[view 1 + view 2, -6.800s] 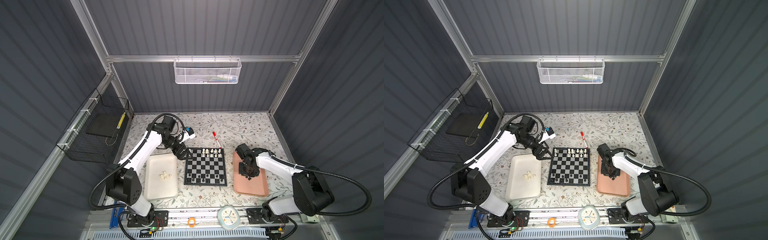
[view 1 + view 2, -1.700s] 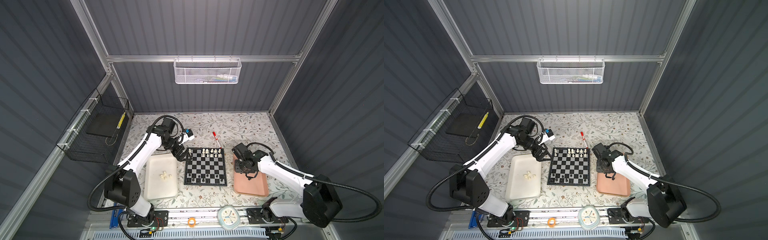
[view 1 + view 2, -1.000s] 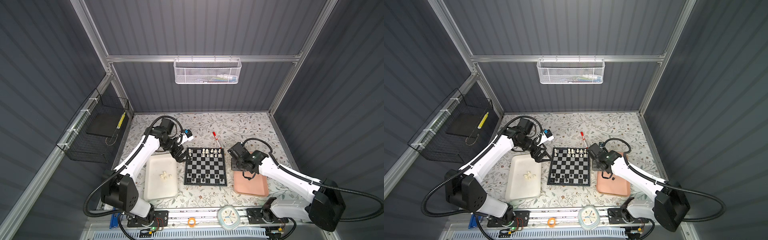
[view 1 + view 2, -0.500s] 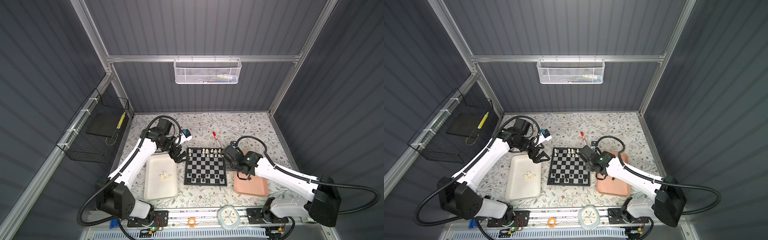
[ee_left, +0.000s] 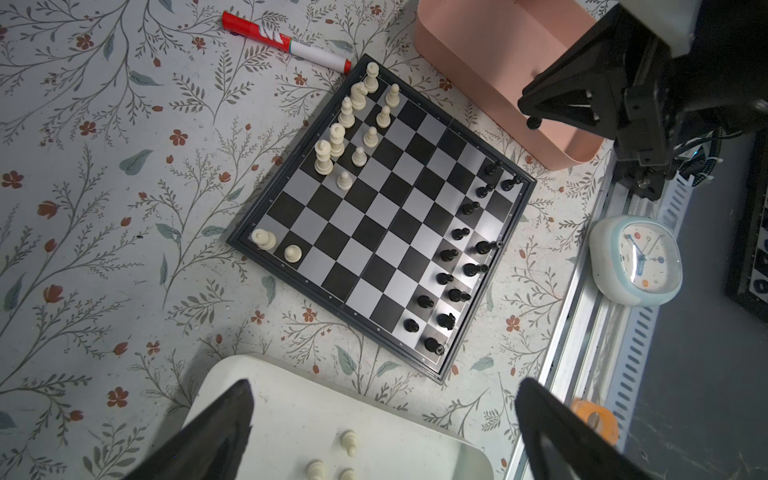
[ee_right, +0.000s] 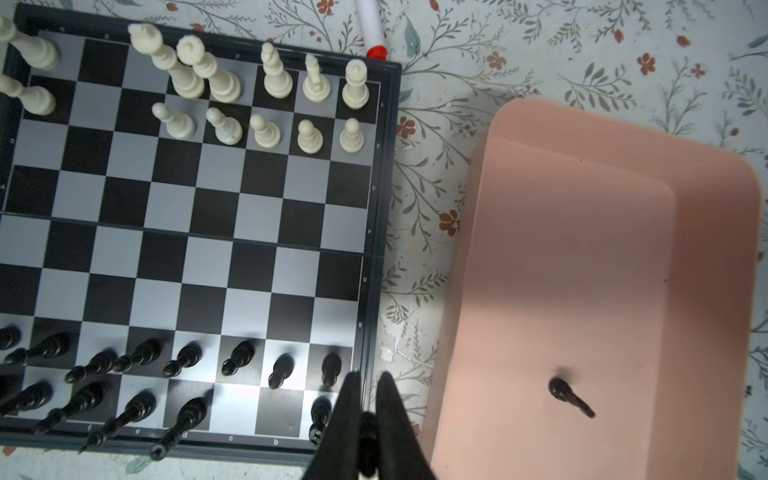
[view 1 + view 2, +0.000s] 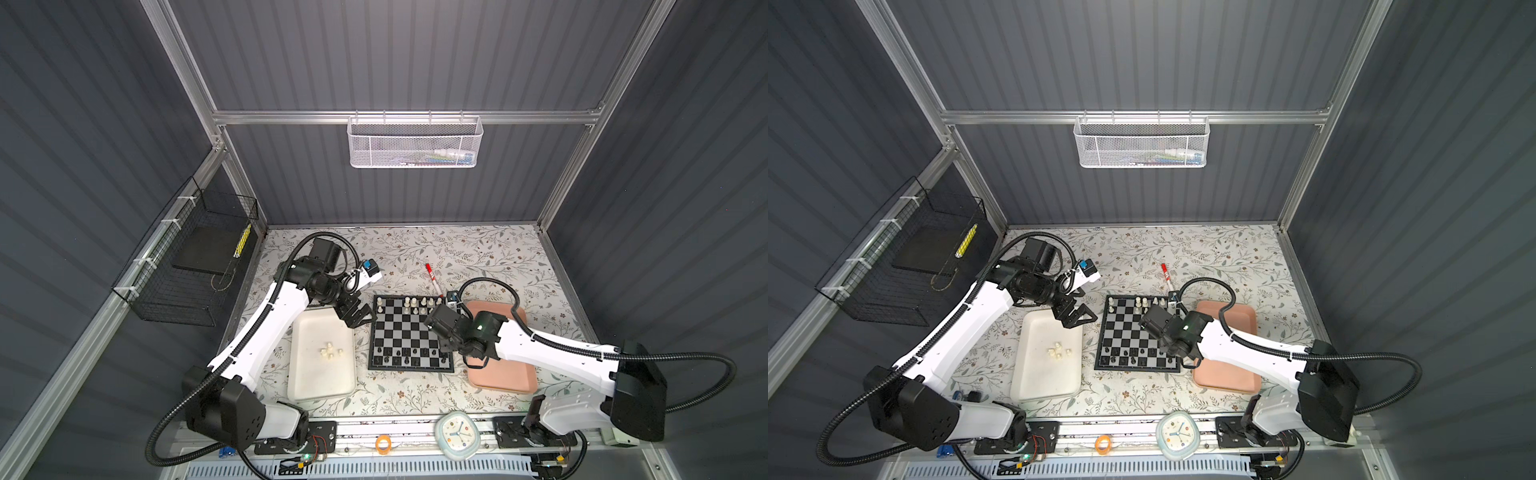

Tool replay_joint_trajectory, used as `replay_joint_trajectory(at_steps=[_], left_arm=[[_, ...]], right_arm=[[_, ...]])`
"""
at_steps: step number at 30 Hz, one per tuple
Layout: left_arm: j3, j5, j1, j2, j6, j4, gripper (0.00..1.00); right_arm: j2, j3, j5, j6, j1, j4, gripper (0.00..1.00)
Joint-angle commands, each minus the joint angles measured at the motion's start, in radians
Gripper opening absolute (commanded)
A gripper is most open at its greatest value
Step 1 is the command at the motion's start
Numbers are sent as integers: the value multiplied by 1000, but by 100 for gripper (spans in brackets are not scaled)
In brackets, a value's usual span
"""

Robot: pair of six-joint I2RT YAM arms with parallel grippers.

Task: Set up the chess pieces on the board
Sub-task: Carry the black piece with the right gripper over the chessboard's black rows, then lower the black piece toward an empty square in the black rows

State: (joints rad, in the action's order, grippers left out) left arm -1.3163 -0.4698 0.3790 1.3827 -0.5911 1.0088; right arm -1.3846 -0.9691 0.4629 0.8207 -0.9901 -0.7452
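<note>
The board point(image 7: 409, 332) lies mid-table between two trays. Cream-white chess pieces point(image 7: 419, 301) fill part of its far rows, and black ones point(image 7: 409, 357) line the near rows. My right gripper point(image 6: 369, 376) is shut on a black chess piece point(image 6: 368, 424) and hovers above the board's right edge, by the near right corner. My left gripper point(image 5: 384, 382) is open and empty above the far end of the white tray point(image 7: 322, 382), where several white pieces point(image 7: 330, 351) lie. One black piece point(image 6: 569, 399) lies in the pink tray point(image 6: 582, 249).
A red marker point(image 7: 432, 276) lies just beyond the board. A small clock point(image 7: 457, 430) and an orange tape roll point(image 7: 383, 444) sit on the front rail. A black wire basket point(image 7: 195, 266) hangs on the left wall and a white mesh basket point(image 7: 415, 141) on the back wall.
My right gripper has come off the pink tray and swung left to the board's right edge, now shut. The left gripper has drawn back slightly from the board's far left corner.
</note>
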Motion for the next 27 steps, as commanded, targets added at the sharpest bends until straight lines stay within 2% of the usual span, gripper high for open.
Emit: replay_joint_trajectory(at_steps=[1, 27], left_arm=[[25, 10, 5, -25, 16, 26, 99], [55, 22, 4, -76, 62, -31, 100]], right_arm=[[-24, -35, 39, 34, -24, 11, 11], [-161, -66, 108, 136, -191, 93, 12]])
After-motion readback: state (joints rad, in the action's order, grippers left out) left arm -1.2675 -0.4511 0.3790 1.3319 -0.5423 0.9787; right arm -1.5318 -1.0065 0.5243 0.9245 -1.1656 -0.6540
